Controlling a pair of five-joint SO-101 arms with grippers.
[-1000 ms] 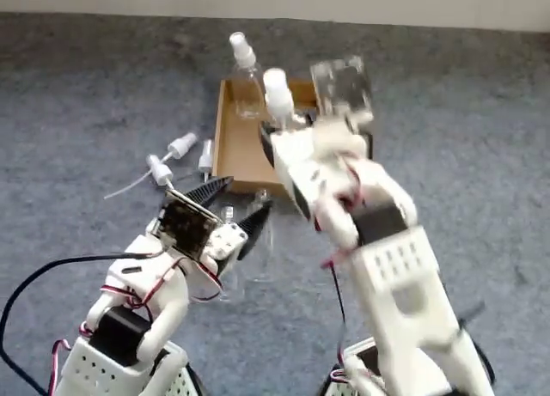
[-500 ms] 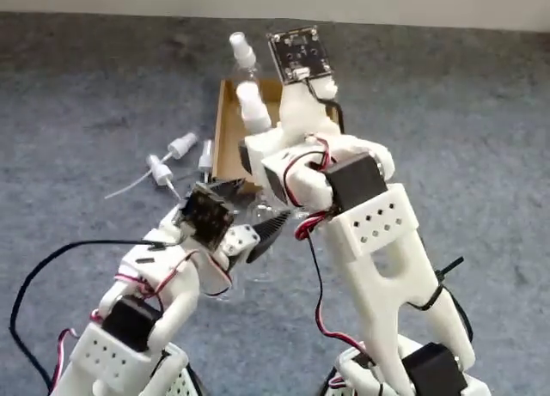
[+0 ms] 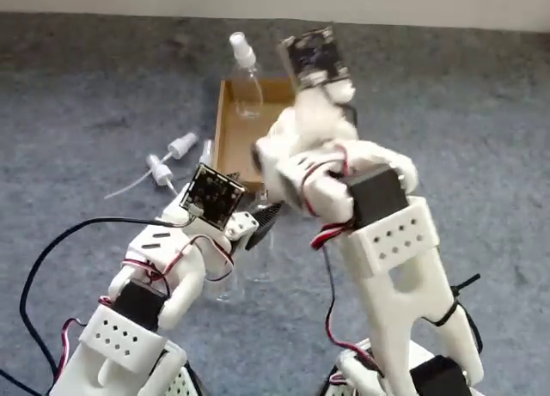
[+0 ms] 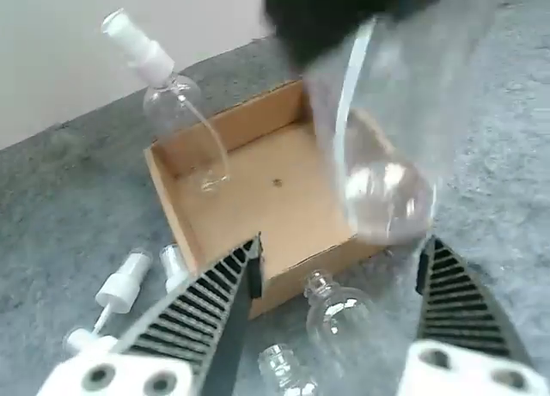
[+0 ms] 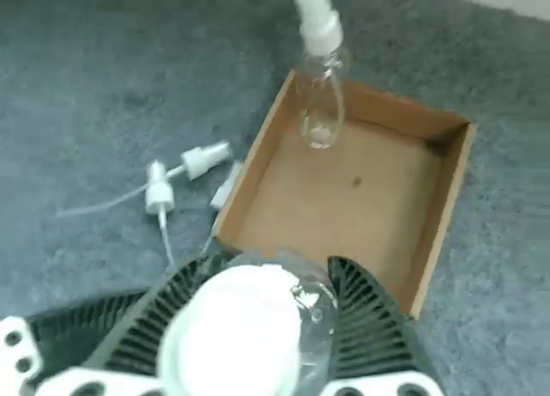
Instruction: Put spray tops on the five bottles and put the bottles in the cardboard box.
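My right gripper [image 5: 258, 289] is shut on a clear bottle with a white spray top [image 5: 245, 332], holding it above the near edge of the cardboard box [image 5: 344, 190]. In the left wrist view this held bottle [image 4: 387, 198] hangs ahead of my left gripper [image 4: 342, 246], which is open and holds nothing. Another capped bottle [image 3: 245, 87] stands in the far corner of the box [image 3: 230, 147]. Two bare bottles [image 4: 339, 310] [image 4: 284, 370] lie on the carpet below my left gripper [image 3: 258, 217].
Three loose spray tops [image 3: 180, 145] [image 3: 159, 168] with long tubes lie on the grey carpet left of the box, also seen from the right wrist [image 5: 202, 160] [image 5: 156, 190]. The right arm's body [image 3: 378, 233] leans over the box's right side.
The right arm has swung left and lower with its bottle, wrist camera now tipped up over the box. The left gripper has moved forward and right toward the box's near edge.
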